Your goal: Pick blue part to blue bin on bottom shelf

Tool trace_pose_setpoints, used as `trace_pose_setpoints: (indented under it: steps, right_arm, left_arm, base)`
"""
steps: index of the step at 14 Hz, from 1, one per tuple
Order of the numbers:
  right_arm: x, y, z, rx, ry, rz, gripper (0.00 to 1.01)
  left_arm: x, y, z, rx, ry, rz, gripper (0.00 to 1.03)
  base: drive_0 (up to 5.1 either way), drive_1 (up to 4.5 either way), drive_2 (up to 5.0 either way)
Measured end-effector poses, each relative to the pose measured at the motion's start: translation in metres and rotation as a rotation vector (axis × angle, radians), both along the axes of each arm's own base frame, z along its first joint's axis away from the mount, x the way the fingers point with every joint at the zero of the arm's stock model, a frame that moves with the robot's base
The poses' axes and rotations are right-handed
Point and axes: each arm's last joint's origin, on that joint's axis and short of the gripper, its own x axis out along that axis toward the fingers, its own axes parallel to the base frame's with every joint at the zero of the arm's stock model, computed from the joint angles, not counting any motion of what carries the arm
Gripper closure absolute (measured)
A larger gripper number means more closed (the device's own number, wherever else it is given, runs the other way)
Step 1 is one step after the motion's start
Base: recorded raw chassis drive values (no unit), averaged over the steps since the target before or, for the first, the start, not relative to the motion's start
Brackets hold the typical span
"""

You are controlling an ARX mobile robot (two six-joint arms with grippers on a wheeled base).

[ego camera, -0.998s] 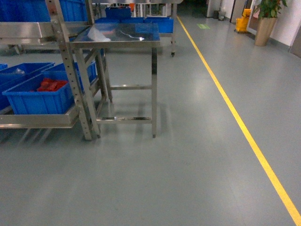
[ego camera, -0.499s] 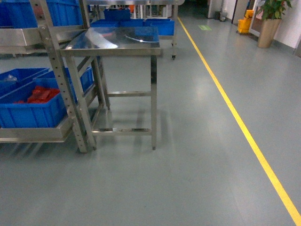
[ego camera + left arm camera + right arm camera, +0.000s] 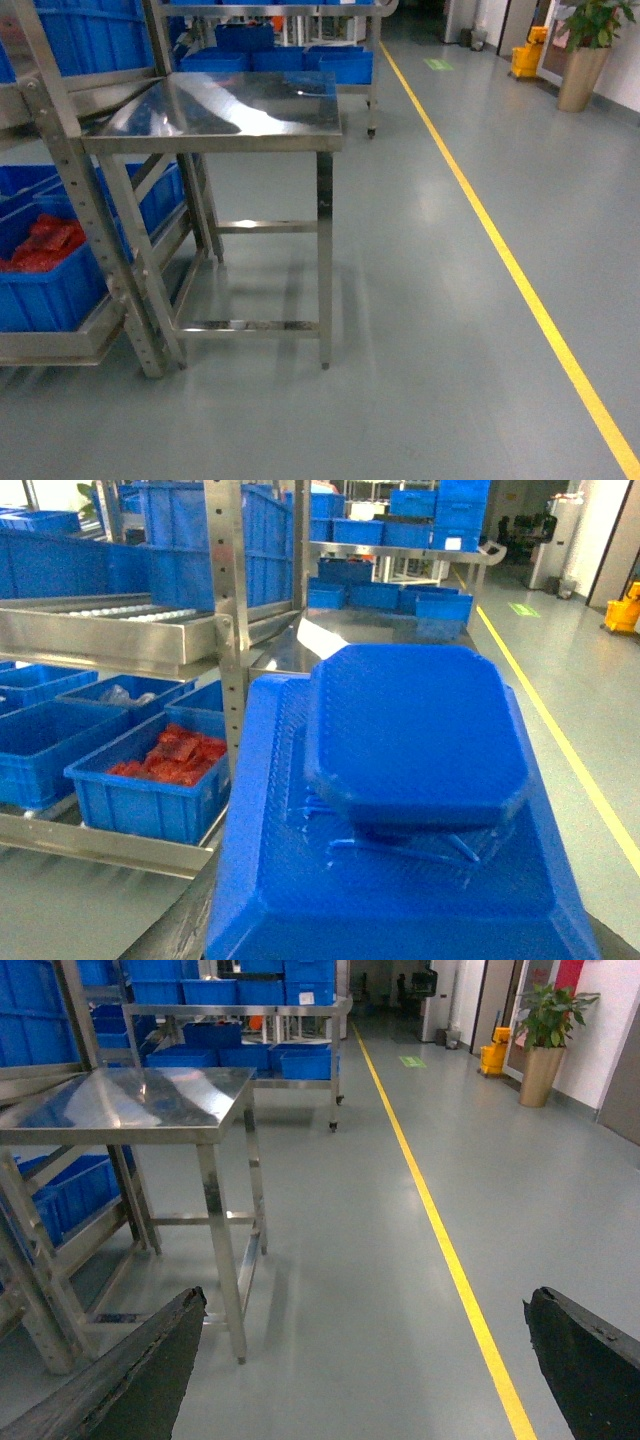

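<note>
The blue part [image 3: 410, 780], a wide stepped plastic piece, fills most of the left wrist view close to the camera. My left gripper [image 3: 400, 935] is shut on it; a dark finger [image 3: 185, 920] shows at its left edge. The bottom shelf [image 3: 110, 845] runs left of it, carrying several blue bins; the nearest blue bin [image 3: 150, 780] holds red parts. In the head view the bottom shelf [image 3: 60, 345] and that bin [image 3: 40, 270] sit at the left edge. My right gripper [image 3: 365, 1360] hangs open over bare floor. Neither gripper shows in the head view.
A stainless-steel table [image 3: 230, 105] stands against the rack's right end. An upper roller tier [image 3: 120, 620] overhangs the bins. A yellow floor line [image 3: 500, 260] runs along the aisle on the right. More blue crates [image 3: 290, 60] and a potted plant [image 3: 585, 50] stand farther back.
The head view has advanced toward the steel table and rack: both now appear larger and lower in the frame, and the rack has slid further left.
</note>
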Motion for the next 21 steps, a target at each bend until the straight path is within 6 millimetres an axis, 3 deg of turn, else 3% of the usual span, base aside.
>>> trace_pose_setpoints:
  steps: [21]
  right_arm:
    - [0.0, 0.0, 0.0, 0.0, 0.0, 0.0, 0.03]
  left_arm:
    - [0.0001, -0.0001, -0.0001, 0.001, 0.001, 0.0, 0.6]
  base:
    - [-0.1, 3.9, -4.0]
